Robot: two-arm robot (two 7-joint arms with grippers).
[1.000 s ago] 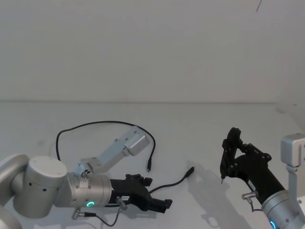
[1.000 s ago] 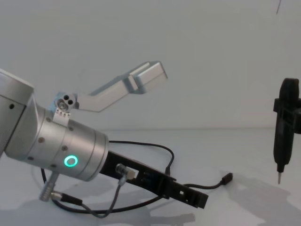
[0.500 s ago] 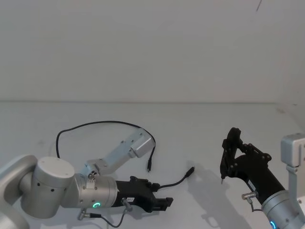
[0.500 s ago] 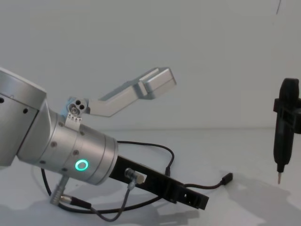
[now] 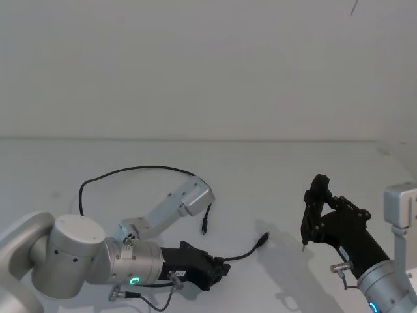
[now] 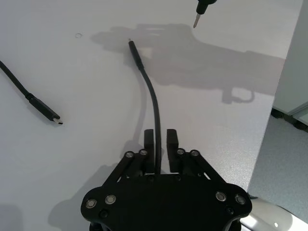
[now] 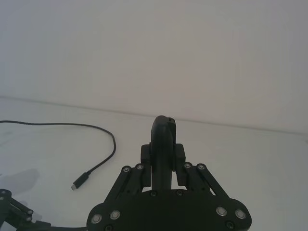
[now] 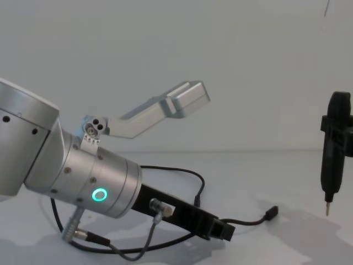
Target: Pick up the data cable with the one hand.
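**Left gripper closing on the data cable, cable lying lengthwise in the jaws**

My left gripper (image 6: pixel 160 133) sits low over the table (image 5: pixel 293 169), near and left of centre. Its jaws are drawing in on the data cable (image 6: pixel 154 103). The cable passes between my two fingers (image 6: pixel 148 139) and runs along their length, not across them. A thin strip of table shows between the cable and one finger, so I judge the cable to be not yet held.

From the jaws, the free stretch bends away to the right and a little farther off. It ends at a metal-tipped plug (image 5: pixel 264 238) resting on the table. The rest of the cable loops round the far left and comes back to a second plug (image 5: pixel 204 229), apart from the first. Since the cable lies in line with my fingers, a straight rise should carry it once the jaws are shut. I expect both ends to trail.

My right gripper (image 7: pixel 162 154) hangs at the right, well apart from the cable. Its jaws are clamped on a pen tool (image 8: pixel 332 149), so my left arm is the nearer one.

Hidden or unclear:
- My palm covers any pad contact with the cable and the cable's run behind the jaws.
- In the head view my wrist bracket (image 5: pixel 189 199) covers part of the loop.
- In the chest view my arm's grey wire (image 8: pixel 150 240) lies close to the black cable, and the two are hard to tell apart there.
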